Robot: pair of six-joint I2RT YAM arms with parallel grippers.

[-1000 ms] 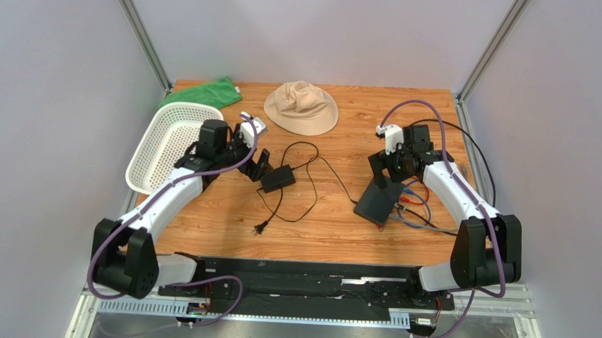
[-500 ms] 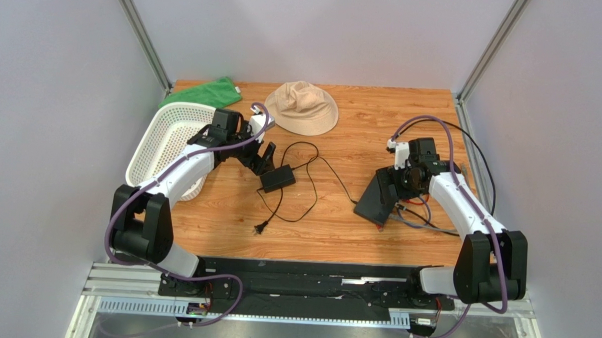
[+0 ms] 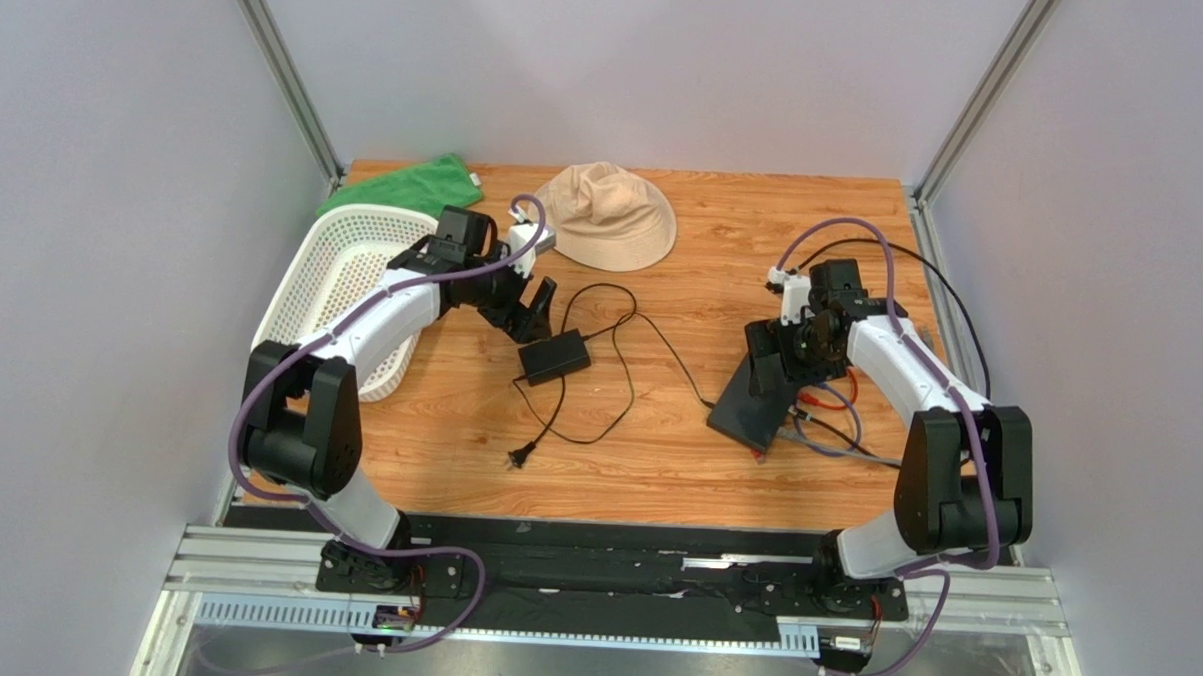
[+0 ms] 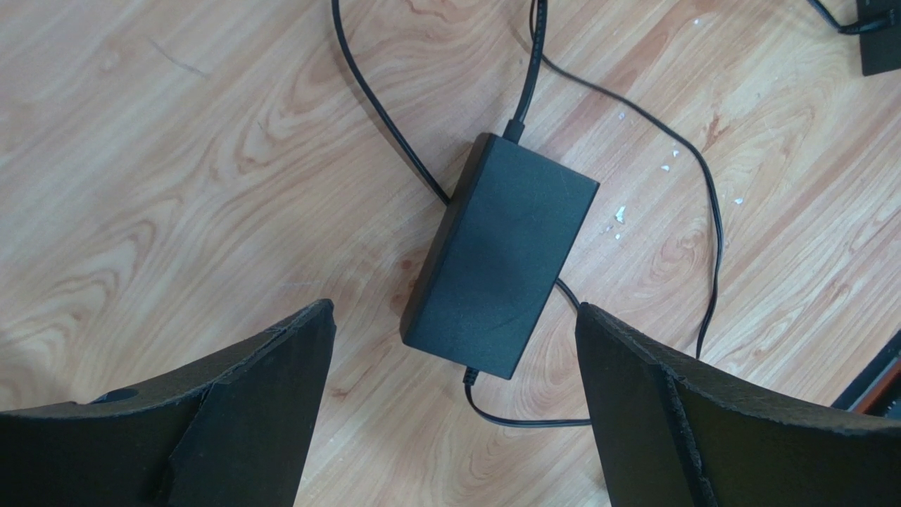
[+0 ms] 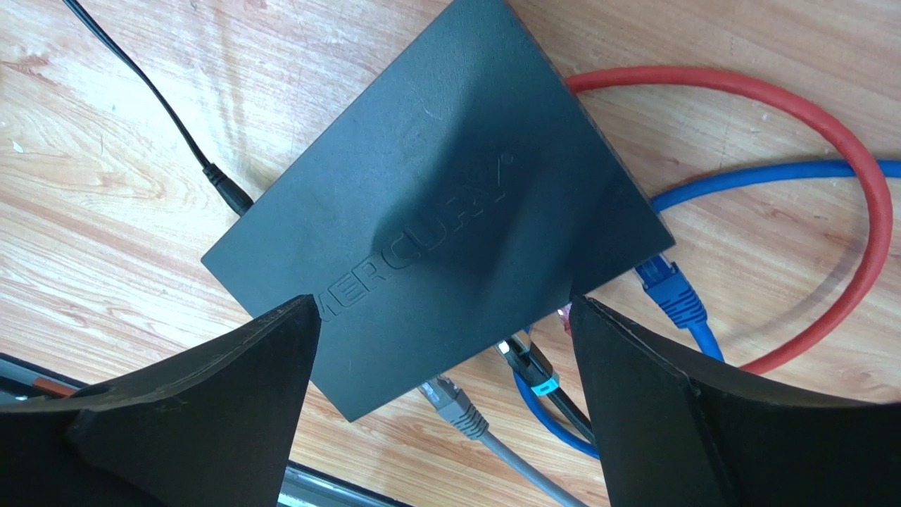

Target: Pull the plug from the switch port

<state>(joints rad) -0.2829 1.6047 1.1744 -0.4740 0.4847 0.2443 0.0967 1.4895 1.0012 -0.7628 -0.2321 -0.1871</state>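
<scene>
The switch [image 3: 751,405] is a thin flat black box at the right of the table, also in the right wrist view [image 5: 444,201]. Along its near edge sit a grey plug [image 5: 457,405], a black plug with a cyan band [image 5: 532,370] and a blue plug [image 5: 668,287]. A thin black power lead [image 5: 217,182] enters the opposite edge. My right gripper [image 3: 772,359] hangs open above the switch's socket edge [image 5: 444,317], touching nothing. My left gripper [image 3: 526,313] is open and empty [image 4: 455,317] just above the black power-adapter brick [image 4: 497,264].
A white basket [image 3: 331,291] stands at the far left with a green cloth [image 3: 403,186] behind it. A beige hat [image 3: 603,214] lies at the back middle. Red [image 5: 846,158] and blue [image 5: 783,171] cables loop right of the switch. The adapter's mains plug [image 3: 519,457] lies near the front.
The left arm has dipped slightly, its gripper staying by the adapter. The right wrist has shifted slightly above the switch. Both grippers stay open.
</scene>
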